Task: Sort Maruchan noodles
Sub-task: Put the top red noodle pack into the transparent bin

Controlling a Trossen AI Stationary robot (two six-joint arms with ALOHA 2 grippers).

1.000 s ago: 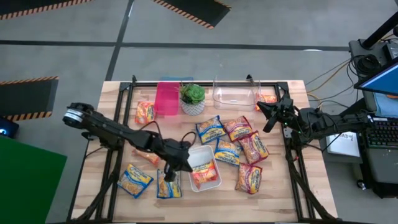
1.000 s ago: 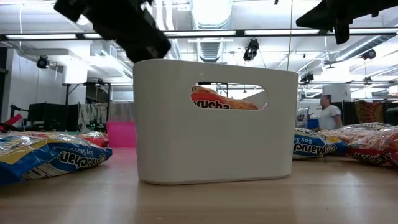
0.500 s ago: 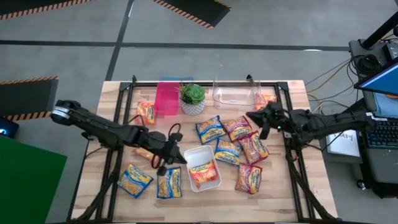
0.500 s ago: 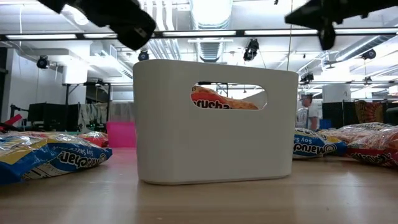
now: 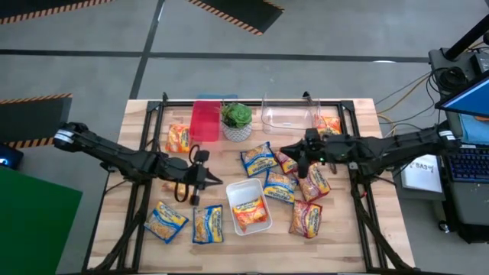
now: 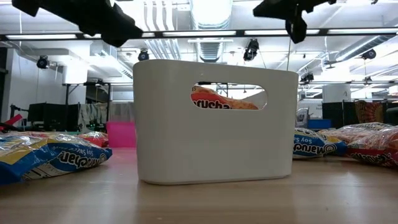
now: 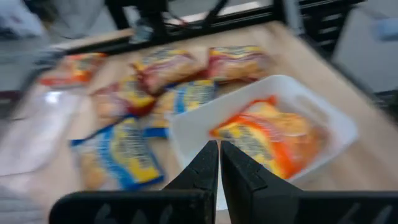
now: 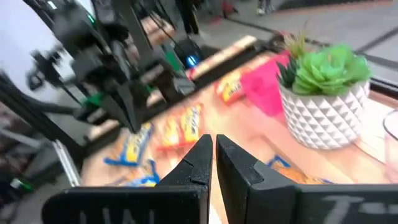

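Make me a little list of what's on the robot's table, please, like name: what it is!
white bin: holds one orange-edged noodle packet
pink bin: at the table's far edge, beside the potted plant
clear bin: looks empty
loose noodle packets: scattered flat around the white bin
left gripper: shut, holding nothing, left of the white bin
right gripper: shut, holding nothing, above the packets right of centre
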